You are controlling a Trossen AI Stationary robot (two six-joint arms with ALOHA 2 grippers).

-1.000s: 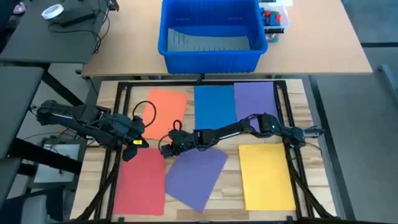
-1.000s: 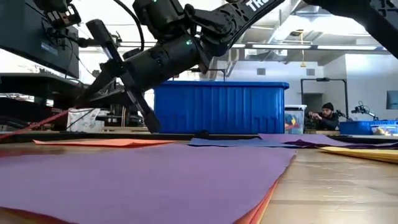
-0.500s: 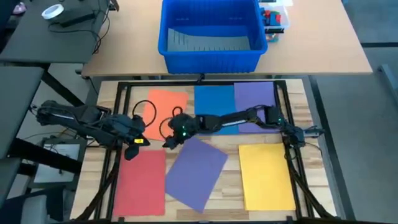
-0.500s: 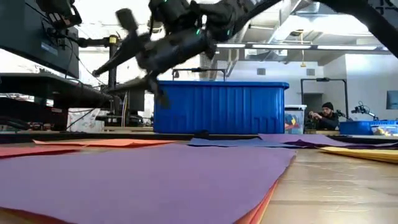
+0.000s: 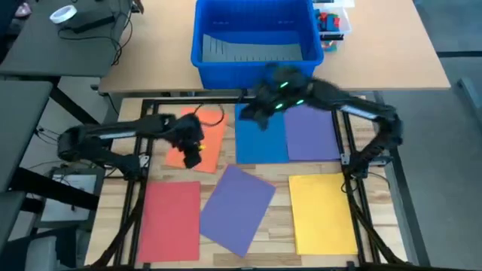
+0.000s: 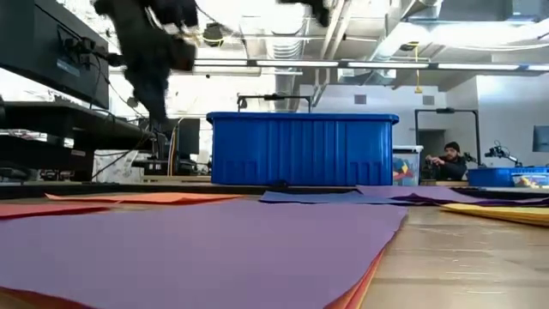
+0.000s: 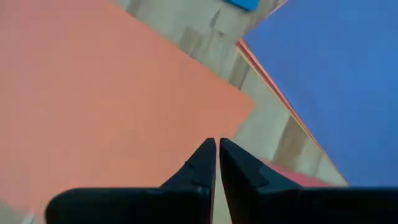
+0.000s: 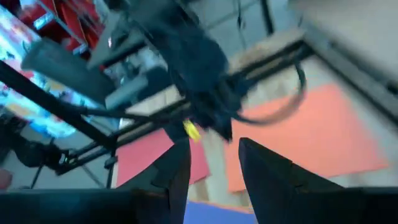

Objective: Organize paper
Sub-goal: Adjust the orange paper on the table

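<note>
Clearly the paper is light and limp: orange sheet (image 5: 197, 139), blue sheet (image 5: 260, 139) and a purple sheet (image 5: 310, 132) across mid-frame in the high view, red sheet (image 5: 170, 220), a tilted purple sheet (image 5: 238, 208) and yellow sheet (image 5: 322, 212) below. Lying flat on the tabletop (image 5: 282, 218), each is probably best taken at a free corner or edge. The left gripper (image 5: 190, 150), jaws together, hangs over the orange sheet. The right gripper (image 5: 252, 114), jaws apart, sits above centre by the blue bin (image 5: 254, 73). Bare wood between sheets leaves sliding room.

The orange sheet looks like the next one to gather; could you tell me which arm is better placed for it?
Left, probably: the left gripper, shut, hangs over the orange sheet, while the right gripper is over the blue sheet.
</note>
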